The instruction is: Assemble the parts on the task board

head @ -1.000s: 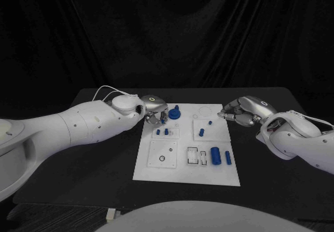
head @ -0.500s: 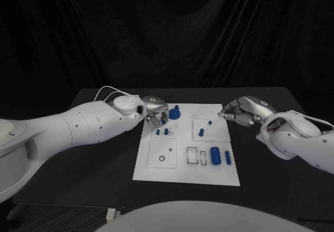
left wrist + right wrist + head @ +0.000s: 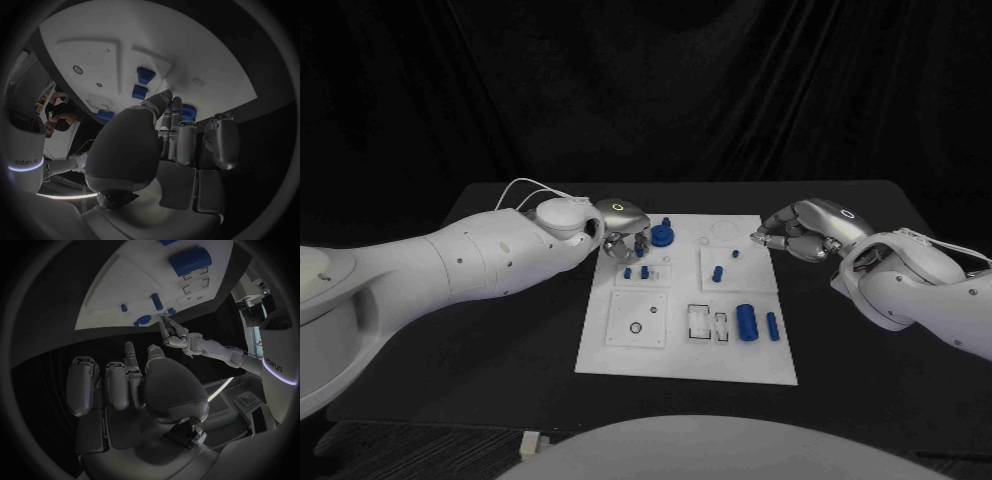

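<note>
Task board (image 3: 678, 350): a white plate lying flat in the middle of the black table (image 3: 516, 340), between the two arms.
Left hand (image 3: 620, 222): at the far left corner of the board, fingers reaching down to the board surface near a small blue piece; I cannot tell if it pinches that piece or only touches beside it.
Right hand (image 3: 798, 232): over the table just beside the far right edge of the board, fingers curled inward, nothing seen inside them.
Round blue part (image 3: 662, 235): stands on the far part of the board, just beside the left hand's fingertips.
Small blue pegs (image 3: 638, 271): a pair standing on the small oblong plate, below the left hand.
Two blue pegs (image 3: 717, 272): on the right square plate.
Blue cylinder (image 3: 747, 323): lies in the near right part of the board, with a thin blue pin (image 3: 772, 324) beside it.
</note>
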Tool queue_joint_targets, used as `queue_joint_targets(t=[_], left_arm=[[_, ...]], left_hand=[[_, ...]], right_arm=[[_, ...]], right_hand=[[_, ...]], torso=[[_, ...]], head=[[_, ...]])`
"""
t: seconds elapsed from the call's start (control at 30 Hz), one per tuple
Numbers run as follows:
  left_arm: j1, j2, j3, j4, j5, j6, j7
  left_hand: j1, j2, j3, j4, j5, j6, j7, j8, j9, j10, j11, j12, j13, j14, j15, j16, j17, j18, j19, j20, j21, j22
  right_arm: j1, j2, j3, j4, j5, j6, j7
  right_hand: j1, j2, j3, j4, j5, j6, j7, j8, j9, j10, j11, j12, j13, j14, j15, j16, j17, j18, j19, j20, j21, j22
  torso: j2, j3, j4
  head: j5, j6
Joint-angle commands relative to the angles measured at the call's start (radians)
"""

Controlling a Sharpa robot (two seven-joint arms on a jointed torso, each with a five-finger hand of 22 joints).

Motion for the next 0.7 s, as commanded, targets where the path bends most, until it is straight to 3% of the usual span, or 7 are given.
queue_joint_targets(t=[0.03,0.57,0.7], left_arm=[[-0.003,0.006,0.000,-0.001,0.000,0.015,0.004],[-0.009,0.017,0.000,-0.023,0.000,0.049,-0.008],[-0.012,0.019,0.000,-0.026,0.000,0.064,-0.014]], left_hand=[[-0.009,0.006,-0.001,0.006,-0.002,-0.010,-0.001,-0.005,-0.002,-0.004,-0.001,-0.005,-0.002,-0.007,0.002,-0.007,-0.003,0.003,-0.008,-0.002,-0.004,0.187],[-0.012,0.006,-0.001,0.009,-0.004,-0.021,-0.006,-0.012,-0.004,-0.010,-0.002,-0.012,-0.004,-0.015,0.002,-0.013,-0.017,0.005,-0.016,-0.002,-0.017,0.184],[-0.013,0.003,0.000,0.009,-0.008,-0.046,-0.010,-0.022,-0.010,-0.022,-0.004,-0.022,-0.007,-0.022,0.001,-0.018,-0.027,0.007,-0.022,-0.001,-0.027,0.181]], right_arm=[[-0.003,0.000,0.001,0.001,-0.002,0.001,-0.018],[-0.004,-0.001,0.001,0.002,-0.002,0.007,-0.022],[-0.004,-0.001,0.001,0.002,-0.002,0.007,-0.023]], right_hand=[[0.006,0.004,-0.002,-0.004,0.005,0.005,0.001,0.000,0.000,0.104,0.000,-0.006,0.247,0.056,-0.002,-0.005,-0.001,0.018,0.039,0.004,-0.006,0.197],[0.008,0.006,-0.001,-0.004,0.006,0.005,0.001,0.000,0.000,0.104,0.001,-0.006,0.246,0.056,-0.002,-0.006,-0.003,0.018,0.039,0.004,-0.006,0.197],[0.008,0.006,-0.001,-0.004,0.006,0.005,0.001,0.000,0.000,0.104,0.001,-0.006,0.246,0.056,-0.002,-0.006,-0.003,0.018,0.039,0.004,-0.006,0.197]], torso=[[-0.001,0.0001,0.0002],[0.000,0.0001,0.0002],[0.000,0.0001,0.0000]], head=[[0.000,0.000],[-0.002,0.000],[0.001,0.000]])
